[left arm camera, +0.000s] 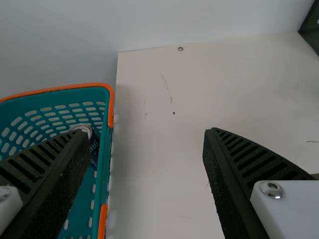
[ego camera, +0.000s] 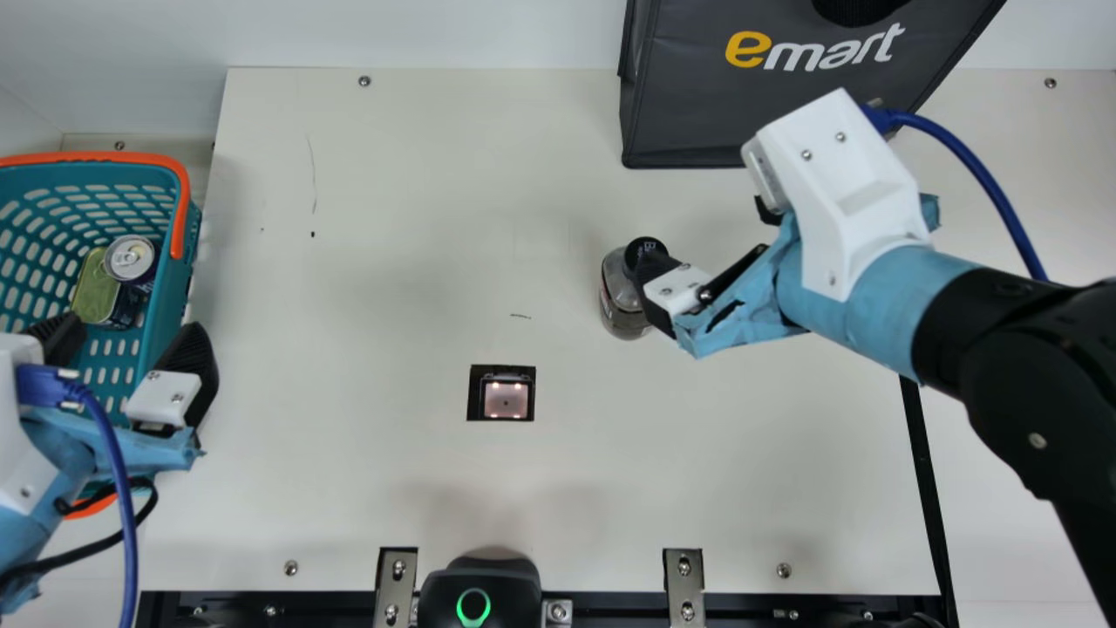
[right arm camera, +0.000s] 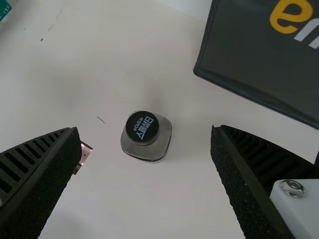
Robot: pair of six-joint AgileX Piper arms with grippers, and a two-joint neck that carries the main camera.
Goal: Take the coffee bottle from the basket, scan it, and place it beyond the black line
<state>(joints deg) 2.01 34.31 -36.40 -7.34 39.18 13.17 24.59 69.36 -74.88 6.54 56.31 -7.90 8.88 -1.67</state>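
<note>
Coffee bottle (ego camera: 621, 310) out of basket (ego camera: 164, 305), upright on cream table (ego camera: 375, 349), between scanner window (ego camera: 506, 399) and dark bag (ego camera: 689, 113), not past black line (ego camera: 926, 488). Right gripper (ego camera: 703, 234) released, fingers spread, bottle in the gap but clear of both in right wrist view. Left gripper (ego camera: 132, 331) also released, at basket's side. Silver-topped can (ego camera: 131, 259) inside basket.

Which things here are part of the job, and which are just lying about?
For the job:
- coffee bottle
- basket
- black line
- lit window, probably the scanner
- right gripper

Apparently just lying about:
- round can
- green-topped tin
- dark bag
</note>
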